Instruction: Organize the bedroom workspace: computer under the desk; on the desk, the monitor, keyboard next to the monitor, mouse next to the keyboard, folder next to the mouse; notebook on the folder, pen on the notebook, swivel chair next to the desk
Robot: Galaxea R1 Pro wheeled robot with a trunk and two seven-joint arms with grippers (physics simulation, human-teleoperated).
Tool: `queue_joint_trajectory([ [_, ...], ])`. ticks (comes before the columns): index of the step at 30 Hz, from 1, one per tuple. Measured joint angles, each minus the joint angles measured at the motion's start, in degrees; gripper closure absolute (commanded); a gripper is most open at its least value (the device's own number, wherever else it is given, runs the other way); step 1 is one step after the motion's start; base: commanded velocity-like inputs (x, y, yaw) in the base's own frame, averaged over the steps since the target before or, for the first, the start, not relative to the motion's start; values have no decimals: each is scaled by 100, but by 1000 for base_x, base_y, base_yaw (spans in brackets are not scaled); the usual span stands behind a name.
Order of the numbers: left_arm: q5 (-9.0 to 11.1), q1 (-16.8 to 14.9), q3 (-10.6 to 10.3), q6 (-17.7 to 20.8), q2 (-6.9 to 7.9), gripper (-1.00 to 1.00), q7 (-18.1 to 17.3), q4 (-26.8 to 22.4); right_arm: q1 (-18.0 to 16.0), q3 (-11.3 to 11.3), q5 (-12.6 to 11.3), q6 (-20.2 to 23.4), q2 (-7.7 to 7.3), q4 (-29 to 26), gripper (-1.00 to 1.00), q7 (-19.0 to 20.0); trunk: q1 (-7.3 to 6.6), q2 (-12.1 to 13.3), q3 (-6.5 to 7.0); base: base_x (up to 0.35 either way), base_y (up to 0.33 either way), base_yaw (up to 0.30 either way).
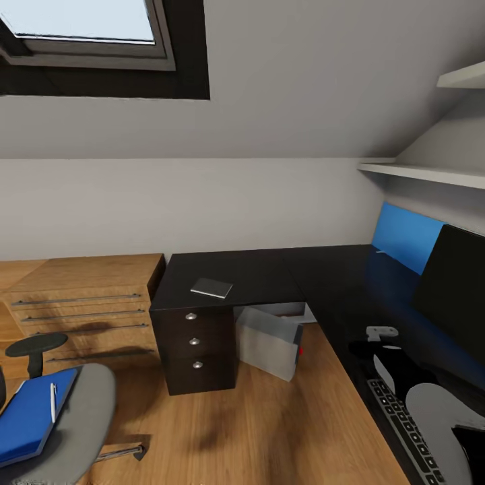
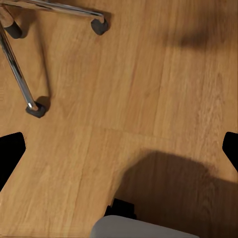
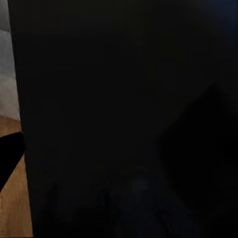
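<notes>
Three drawers front the black counter [image 1: 269,269] at the head view's centre; your notebook [image 1: 211,287] lies on its corner, the computer [image 1: 269,342] beneath. At right stand the monitor [image 1: 455,283] and keyboard [image 1: 402,424]. Lower left, the folder [image 1: 27,417] with the pen [image 1: 52,402] rests on the swivel chair [image 1: 84,424].

Left wrist: chrome chair legs on the wooden floor [image 2: 148,89]; your hand's fingers [image 2: 10,156] stand apart.

Right wrist: dark surface; I cannot tell that hand's state.

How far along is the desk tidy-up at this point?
Done: computer under the desk, monitor and keyboard on it. The notebook lies alone on the desk corner. Nothing clearly in hand. Left: folder with pen sits on the chair; stacking remains. Mouse not made out.
</notes>
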Motion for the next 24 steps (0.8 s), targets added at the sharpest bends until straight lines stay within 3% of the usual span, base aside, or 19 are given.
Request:
queue_joint_trajectory([
  [19,-4,0,-9,8,-8,-100,1,-1,0,5,-18,-176,61,31,-100,4,0,0,0,0,0,261],
  [24,-5,0,-9,9,-8,-100,0,0,0,7,-7,-225,187,124,-100,5,0,0,-4,0,0,251],
])
